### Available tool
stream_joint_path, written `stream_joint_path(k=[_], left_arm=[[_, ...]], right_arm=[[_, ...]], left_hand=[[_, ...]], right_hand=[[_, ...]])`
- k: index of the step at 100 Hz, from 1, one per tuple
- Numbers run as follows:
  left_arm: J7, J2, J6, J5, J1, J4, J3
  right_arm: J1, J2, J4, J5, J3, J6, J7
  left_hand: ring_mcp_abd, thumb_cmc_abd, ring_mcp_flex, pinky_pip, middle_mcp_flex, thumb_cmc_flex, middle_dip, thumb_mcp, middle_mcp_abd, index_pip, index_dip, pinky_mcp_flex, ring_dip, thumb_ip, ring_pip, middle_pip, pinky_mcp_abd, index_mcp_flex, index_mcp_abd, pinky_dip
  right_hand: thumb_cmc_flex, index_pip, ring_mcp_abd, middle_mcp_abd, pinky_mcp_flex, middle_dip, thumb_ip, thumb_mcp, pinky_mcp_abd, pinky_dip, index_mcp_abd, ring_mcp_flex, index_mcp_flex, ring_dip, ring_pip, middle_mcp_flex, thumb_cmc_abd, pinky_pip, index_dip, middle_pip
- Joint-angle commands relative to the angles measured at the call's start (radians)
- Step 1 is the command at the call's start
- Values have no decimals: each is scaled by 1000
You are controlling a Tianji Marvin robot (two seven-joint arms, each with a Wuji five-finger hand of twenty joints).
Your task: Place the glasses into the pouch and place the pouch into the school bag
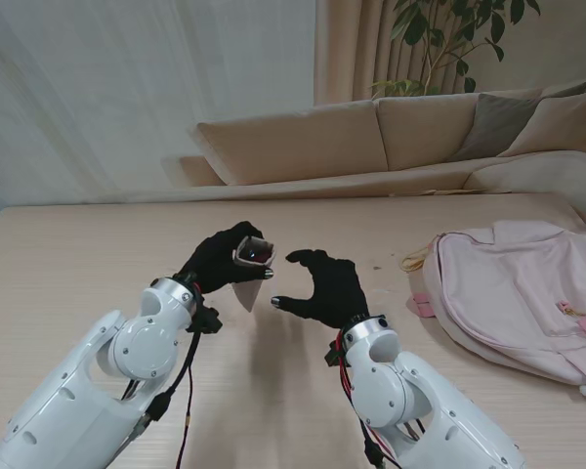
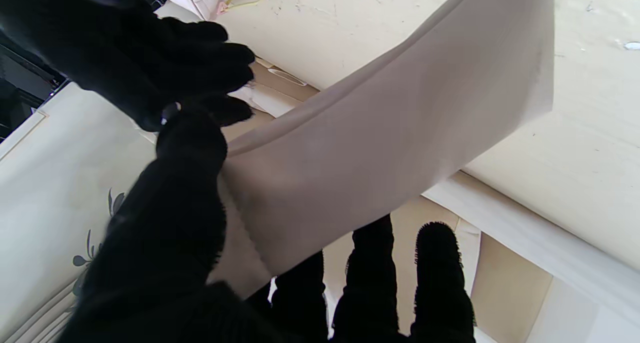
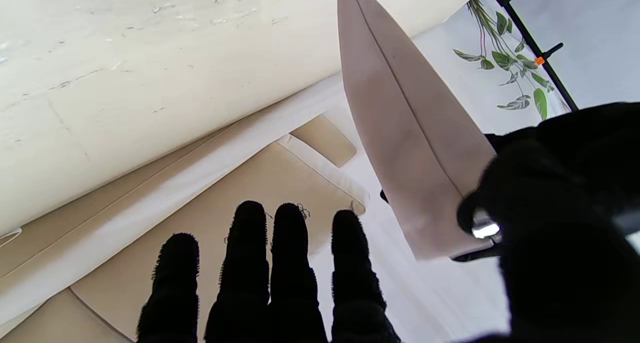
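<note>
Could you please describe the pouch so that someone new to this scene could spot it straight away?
Start at the pale wooden table in front of the beige sofa. Above its middle, the black-gloved left hand holds a flat, pale greyish-beige fabric pouch, hanging down to a point. Unlike the pink school bag lying to the right, it is small, plain and airborne.

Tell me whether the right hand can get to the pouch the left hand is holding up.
Probably yes. The right hand is open and holds nothing, close beside the pouch hanging from the left hand, with nothing visible between them.
</note>
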Motion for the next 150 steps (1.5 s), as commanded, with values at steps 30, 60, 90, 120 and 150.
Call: stream_joint_path(k=[30, 60, 90, 120, 150], left_arm=[[13, -24, -39, -108, 12, -7, -3], [-9, -25, -54, -171, 11, -6, 0], [-23, -24, -67, -197, 4, 5, 4], [-39, -23, -65, -222, 1, 11, 3], [-27, -22, -93, -197, 8, 14, -7]], right_arm=[[66, -14, 51, 74, -40, -3, 5], [147, -36, 87, 120, -89, 59, 13], [174, -64, 105, 213, -109, 68, -11], [195, -115, 158, 248, -134, 44, -152], [185, -137, 156, 308, -126, 40, -194]], left_hand=[[-46, 183, -48, -54, -30, 27, -36, 47, -26, 93, 64, -48, -30, 20, -18, -24, 3, 151, -168, -26], [-61, 182, -88, -96, -69, 19, -76, 54, -23, 67, 68, -74, -58, 20, -53, -60, -10, 158, -171, -50], [-66, 180, -89, -102, -76, 18, -85, 55, -25, 57, 76, -71, -66, 18, -58, -56, -11, 148, -171, -54], [-65, 159, -97, -103, -96, -17, -94, 54, -25, 4, 37, -70, -74, 30, -69, -63, -11, 116, -161, -56], [-74, 55, -172, -122, -283, -298, -133, 114, -28, -364, -297, -88, -71, 28, -102, -116, -27, -85, -60, -44]], right_hand=[[-188, -25, -12, 0, -13, 10, 19, 20, -1, -54, 22, 20, -34, 8, 3, 5, -126, -13, 5, -2], [-211, -12, -13, -1, -14, 12, 10, 34, -2, -36, 16, 23, -8, 12, 12, 9, -128, -14, 9, 5], [-71, 99, -14, 4, -12, 18, 14, -47, -3, 1, -111, 42, 295, 25, 38, 50, -114, -30, 141, 12], [149, 306, -17, -32, 6, 83, -263, 564, 3, -39, -291, 176, 767, 101, 192, 346, -376, 192, 28, 135], [218, 313, 1, -30, 6, 96, -254, 634, 8, -62, -254, 250, 949, 131, 262, 536, -431, 258, 83, 177]])
